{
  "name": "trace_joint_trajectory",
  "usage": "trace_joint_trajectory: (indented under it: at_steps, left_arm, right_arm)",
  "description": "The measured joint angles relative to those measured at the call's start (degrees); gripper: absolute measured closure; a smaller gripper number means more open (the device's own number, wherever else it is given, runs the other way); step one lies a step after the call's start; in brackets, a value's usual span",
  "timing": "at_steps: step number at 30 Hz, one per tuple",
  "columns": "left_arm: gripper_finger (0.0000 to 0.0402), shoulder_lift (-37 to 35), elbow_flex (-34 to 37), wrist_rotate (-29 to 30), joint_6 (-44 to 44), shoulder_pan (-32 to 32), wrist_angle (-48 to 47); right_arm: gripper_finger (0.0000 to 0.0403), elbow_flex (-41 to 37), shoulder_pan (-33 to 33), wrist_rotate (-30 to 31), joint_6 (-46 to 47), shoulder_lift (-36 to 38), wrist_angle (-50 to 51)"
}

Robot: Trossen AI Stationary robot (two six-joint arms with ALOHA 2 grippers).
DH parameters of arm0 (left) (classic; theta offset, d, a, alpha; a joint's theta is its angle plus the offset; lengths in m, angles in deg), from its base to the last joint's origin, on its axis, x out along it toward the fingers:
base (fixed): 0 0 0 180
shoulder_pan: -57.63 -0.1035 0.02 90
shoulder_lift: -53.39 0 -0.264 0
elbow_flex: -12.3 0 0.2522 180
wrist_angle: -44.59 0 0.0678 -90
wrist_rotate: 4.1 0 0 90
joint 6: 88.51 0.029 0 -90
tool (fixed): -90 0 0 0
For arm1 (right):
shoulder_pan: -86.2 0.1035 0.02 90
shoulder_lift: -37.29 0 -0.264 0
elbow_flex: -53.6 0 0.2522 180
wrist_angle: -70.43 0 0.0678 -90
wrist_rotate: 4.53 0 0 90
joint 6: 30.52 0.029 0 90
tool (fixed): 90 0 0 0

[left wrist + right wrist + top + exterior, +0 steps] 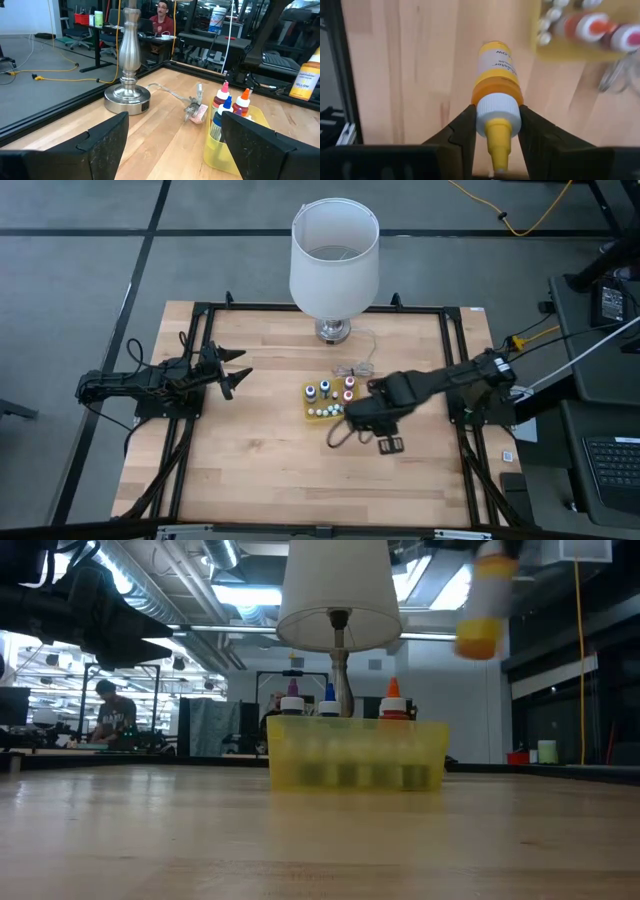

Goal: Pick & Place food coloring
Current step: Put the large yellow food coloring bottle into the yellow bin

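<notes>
right gripper [492, 125] jaws squeezed on yellow bottle [496, 75] | bottle points along jaws | yellow tray [313, 402] just beside, toward the left arm | left gripper [232, 370] jaws wide open, holding nothing, farther off

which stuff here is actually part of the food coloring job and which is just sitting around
Part of the job:
- yellow bottle, gripped at its cap by the right gripper, held above the table
- other food coloring bottles standing in the yellow tray

Just lying about:
- lamp at the table's far edge
- its clear cord and switch
- left gripper, open, waiting at the left
</notes>
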Motion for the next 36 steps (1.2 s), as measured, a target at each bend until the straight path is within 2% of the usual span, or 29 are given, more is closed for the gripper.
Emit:
trace_joint_trajectory:
  at_steps: [9,17,36]
  left_arm:
    - [0.0091,0.0,0.0,0.0,0.0,0.0,0.0]
    - [0.0089,0.0,0.0,0.0,0.0,0.0,0.0]
    - [0.0090,0.0,0.0,0.0,0.0,0.0,0.0]
  right_arm:
    - [0.0280,12.2,-6.9,0.1,-7.0,-10.1,0.0]
    - [0.0280,18.5,-11.1,2.1,-11.4,-17.2,-0.1]
    - [0.0280,19.6,-14.6,4.5,-16.2,-23.1,-4.3]
